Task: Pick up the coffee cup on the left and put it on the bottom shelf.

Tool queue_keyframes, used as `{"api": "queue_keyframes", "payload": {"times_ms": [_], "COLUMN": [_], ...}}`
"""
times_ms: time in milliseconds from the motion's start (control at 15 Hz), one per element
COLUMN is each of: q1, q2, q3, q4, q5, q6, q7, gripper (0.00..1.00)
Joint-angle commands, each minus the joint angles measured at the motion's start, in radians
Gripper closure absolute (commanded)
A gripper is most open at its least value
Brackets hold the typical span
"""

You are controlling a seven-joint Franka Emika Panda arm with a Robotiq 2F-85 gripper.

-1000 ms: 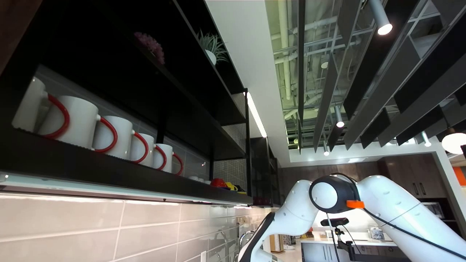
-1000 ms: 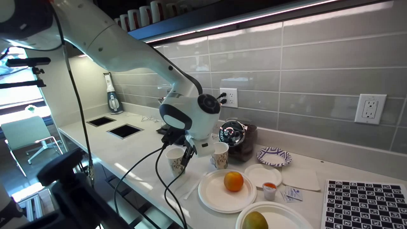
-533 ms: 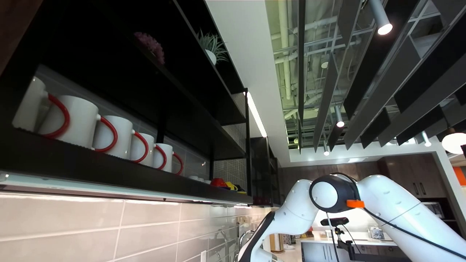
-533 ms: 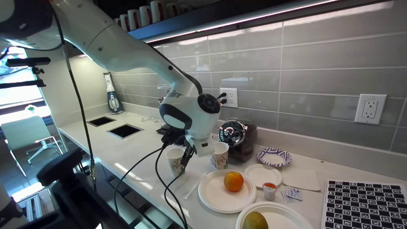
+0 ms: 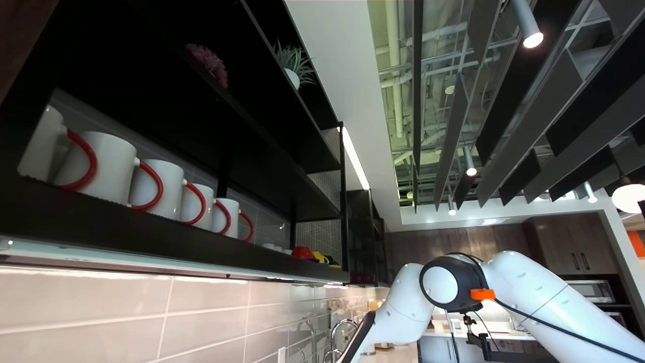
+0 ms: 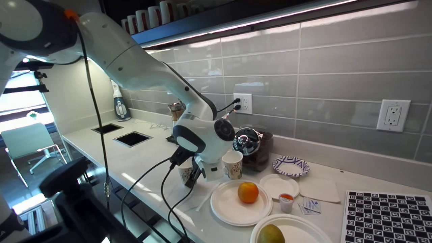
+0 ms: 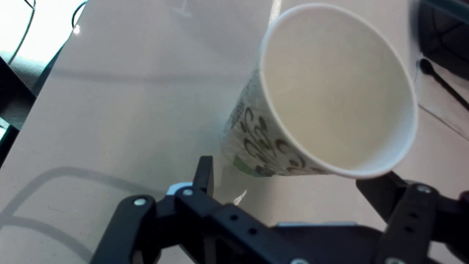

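The coffee cup on the left is a whitish paper cup with a dark and green leafy print, upright on the white counter in an exterior view [image 6: 184, 172] and large in the wrist view [image 7: 315, 99]. My gripper [image 7: 289, 174] is open, with nothing held. Its fingers are spread at the cup's near side, and the right fingertip is partly behind the rim. In an exterior view the gripper [image 6: 193, 179] stands beside the cup and hides part of it. The bottom shelf shows in both exterior views [image 5: 201, 247] [image 6: 189, 25], high on the wall.
A similar paper cup [image 6: 233, 165] stands right of the hand, by a dark jar [image 6: 260, 152]. Plates hold an orange [image 6: 248, 192] and a green fruit [image 6: 270, 234]. White mugs with red handles [image 5: 108, 169] line the shelf. Cables [image 6: 163, 192] hang from the gripper.
The arm's elbow has moved lower and the hand has dropped slightly beside the left cup, hiding more of it. The cups and plates have not visibly moved.
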Motion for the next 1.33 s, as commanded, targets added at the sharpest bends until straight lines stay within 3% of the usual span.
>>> {"api": "queue_keyframes", "payload": {"times_ms": [0,733,1267], "q1": [-0.023,-0.047,-0.043], "q2": [0.049,0.180,0.258], "q3": [0.007,0.037,0.036], "q4": [0.059,0.234,0.332], "q5": [-0.002,-0.003,-0.012], "q6": [-0.043,-0.215,-0.268], "q7": [0.016,0.010,0.031], "gripper": [0.00,0.00,0.00]}}
